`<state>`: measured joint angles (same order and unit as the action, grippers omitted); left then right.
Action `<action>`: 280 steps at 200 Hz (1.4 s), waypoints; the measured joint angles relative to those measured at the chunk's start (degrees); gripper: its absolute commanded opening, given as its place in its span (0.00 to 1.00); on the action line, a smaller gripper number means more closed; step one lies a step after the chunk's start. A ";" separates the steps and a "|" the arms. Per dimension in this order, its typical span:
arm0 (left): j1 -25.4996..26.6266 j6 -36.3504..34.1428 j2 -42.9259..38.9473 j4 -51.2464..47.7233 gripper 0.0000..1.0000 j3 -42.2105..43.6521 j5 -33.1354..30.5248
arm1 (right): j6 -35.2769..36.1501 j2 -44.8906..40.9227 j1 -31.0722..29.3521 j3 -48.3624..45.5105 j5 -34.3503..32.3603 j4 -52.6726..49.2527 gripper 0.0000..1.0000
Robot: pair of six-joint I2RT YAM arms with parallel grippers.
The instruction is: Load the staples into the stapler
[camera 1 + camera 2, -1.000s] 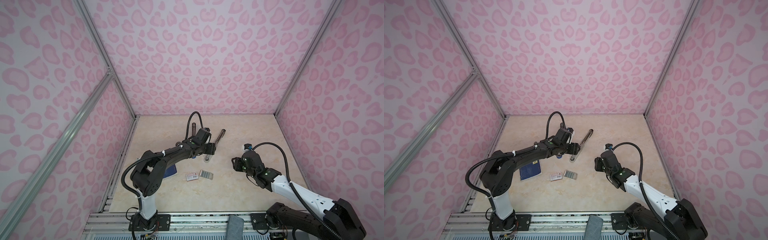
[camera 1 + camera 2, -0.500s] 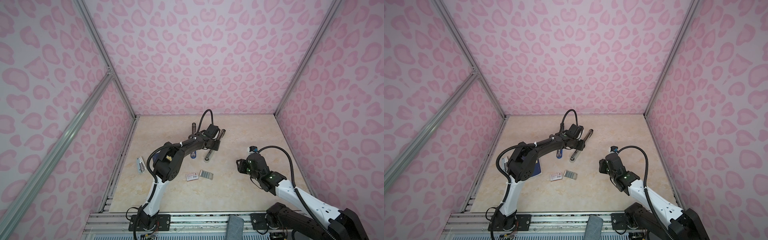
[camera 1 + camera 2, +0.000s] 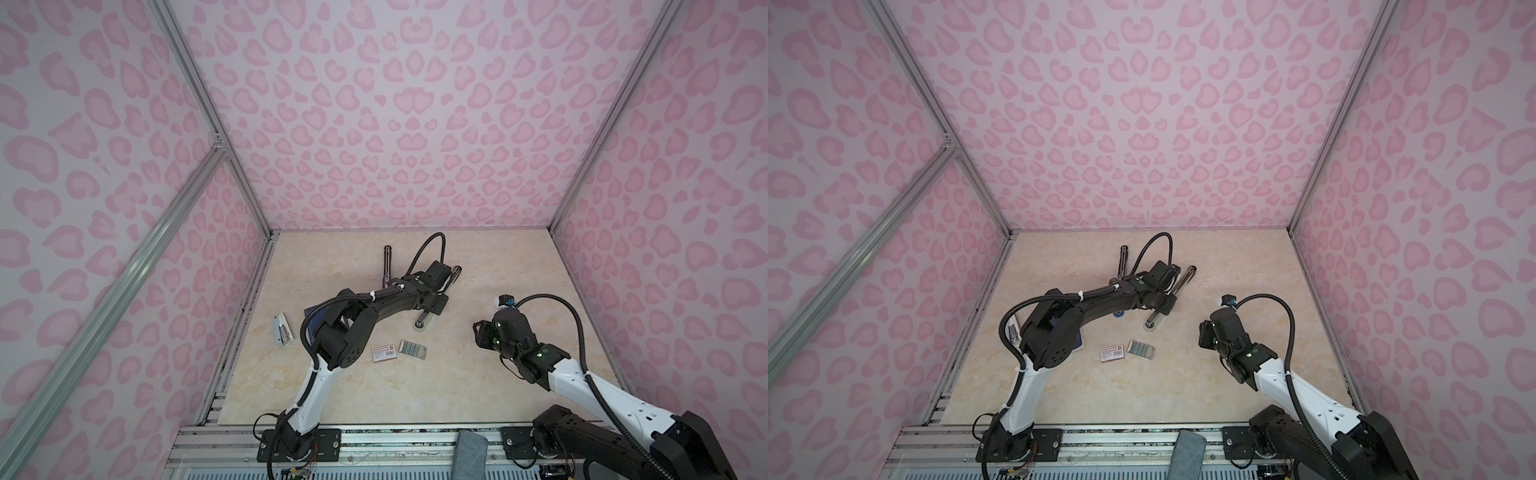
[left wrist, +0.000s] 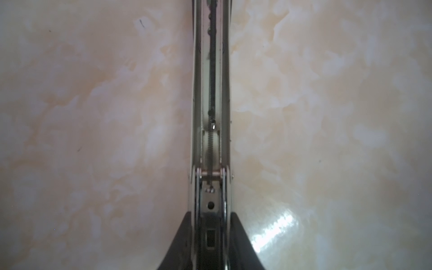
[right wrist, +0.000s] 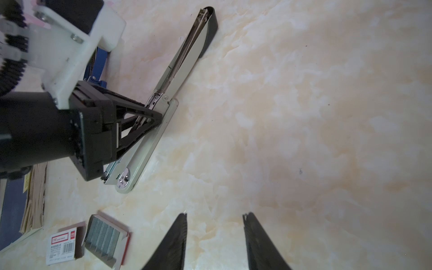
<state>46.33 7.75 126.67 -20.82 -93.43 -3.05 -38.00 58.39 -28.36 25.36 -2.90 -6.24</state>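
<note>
Stapler point(image 3: 422, 321) lies opened flat at the centre of both top views, with the left gripper point(image 5: 154, 115) clamped across its hinge. Staples point(image 3: 412, 348) lie just below it, left of the empty, parted right gripper point(image 5: 215, 216).

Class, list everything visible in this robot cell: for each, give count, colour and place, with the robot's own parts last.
table: 1, cream marbled, fills the cell floor.
stapler: 1, pale grey with black cover, opened flat mid-table.
staples: several strips, grey, in a pale tray near the stapler.
staple box: 1, white with red label, beside the tray.
booklet: 1, dark blue, left of the box, under the left arm.
blue object: 1, blue, under the left arm; kind unclear.
silver-white object: 1, near the table's left edge.
dark narrow tool: 1, toward the back.
left gripper: 1, black, shut on the stapler near its hinge.
right gripper: 1, black, open, empty.
</note>
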 measured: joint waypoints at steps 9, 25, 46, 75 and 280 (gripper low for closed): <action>0.46 -0.70 -1.18 0.50 0.15 1.92 0.00 | 0.02 0.09 0.28 -0.44 0.20 0.50 0.43; 1.05 -1.75 -3.78 1.81 0.14 6.08 0.07 | -0.59 0.11 0.81 -1.01 0.44 0.83 0.44; 1.29 -3.02 -8.15 3.19 0.24 12.52 0.26 | -1.01 0.11 1.49 -1.64 1.57 1.77 0.46; 1.14 -3.82 -11.85 3.58 0.47 17.81 0.20 | -1.01 0.85 2.08 -1.75 2.71 3.19 0.50; 0.15 -2.60 3.82 0.79 0.17 -6.32 4.09 | -2.67 21.99 17.31 0.46 21.31 24.17 0.54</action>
<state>46.48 5.15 130.50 -20.03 -99.74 1.04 -40.66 80.38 -11.05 25.82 18.41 17.93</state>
